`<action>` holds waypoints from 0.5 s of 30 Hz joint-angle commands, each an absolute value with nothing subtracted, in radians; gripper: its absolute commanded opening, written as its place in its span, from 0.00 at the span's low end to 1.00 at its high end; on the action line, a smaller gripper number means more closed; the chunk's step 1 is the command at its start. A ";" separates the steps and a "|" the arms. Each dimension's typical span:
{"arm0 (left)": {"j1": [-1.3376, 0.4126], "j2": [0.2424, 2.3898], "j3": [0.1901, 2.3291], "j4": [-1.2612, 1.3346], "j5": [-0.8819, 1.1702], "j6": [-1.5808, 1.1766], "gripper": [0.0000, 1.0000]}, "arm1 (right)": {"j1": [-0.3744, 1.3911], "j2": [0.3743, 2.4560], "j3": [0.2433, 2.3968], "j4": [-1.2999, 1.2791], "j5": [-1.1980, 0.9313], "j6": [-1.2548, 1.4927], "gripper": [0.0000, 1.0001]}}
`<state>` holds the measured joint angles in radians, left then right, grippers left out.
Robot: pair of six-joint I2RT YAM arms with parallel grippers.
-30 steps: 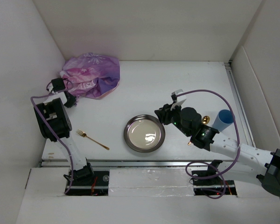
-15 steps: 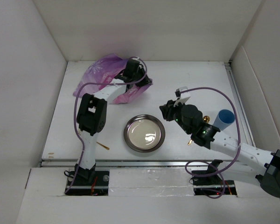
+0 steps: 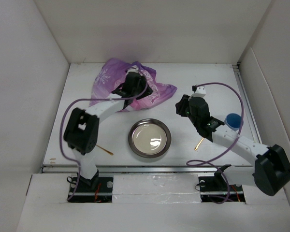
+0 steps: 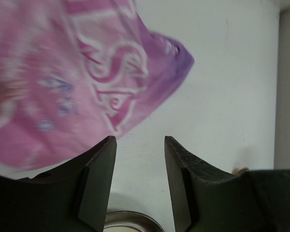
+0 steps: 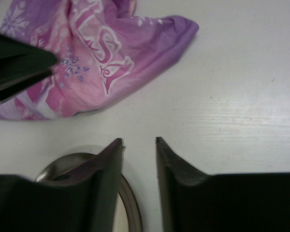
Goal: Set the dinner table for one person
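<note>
**Item: place setting for one, in progress.**

- **Tabletop** (image 3: 203,79): white, matte. It fills the floor of the enclosure ahead of both arm bases and carries everything listed.
- **Placemat** (image 3: 159,91): purple with a snowflake print, lying crumpled at the far centre, not flat.
- **Left pincer** (image 4: 138,139): fingers spread with nothing between them, hovering at the placemat's near edge.
- **Right pincer** (image 5: 138,140): fingers slightly apart and empty, high over the tabletop to the right of placemat and plate.
- **Steel plate** (image 3: 149,137): near centre, apart from the placemat.
- **Gold fork** (image 3: 106,151): near left.
- **Gold utensil** (image 3: 199,143): near right, type unclear.
- **Blue cup** (image 3: 233,119): right.
- **Step, as judged:** laying out the placemat. The next move calls for gripping an edge or corner and pulling the placemat flat before the plate goes on it.
- **Room:** plain white walls (image 3: 150,29) on three sides.
</note>
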<state>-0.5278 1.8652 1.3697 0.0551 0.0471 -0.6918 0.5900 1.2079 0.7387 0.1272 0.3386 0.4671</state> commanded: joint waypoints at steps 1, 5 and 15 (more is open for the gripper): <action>-0.407 1.643 1.179 0.181 -0.156 -0.791 0.41 | 0.522 1.331 0.807 0.204 0.228 0.557 0.47; -0.220 1.530 0.939 0.186 -0.189 -0.905 0.39 | 0.442 1.503 0.886 0.258 0.140 0.606 0.53; -0.026 1.552 0.807 0.151 -0.189 -1.054 0.33 | 0.377 1.655 0.942 0.348 0.089 0.637 0.54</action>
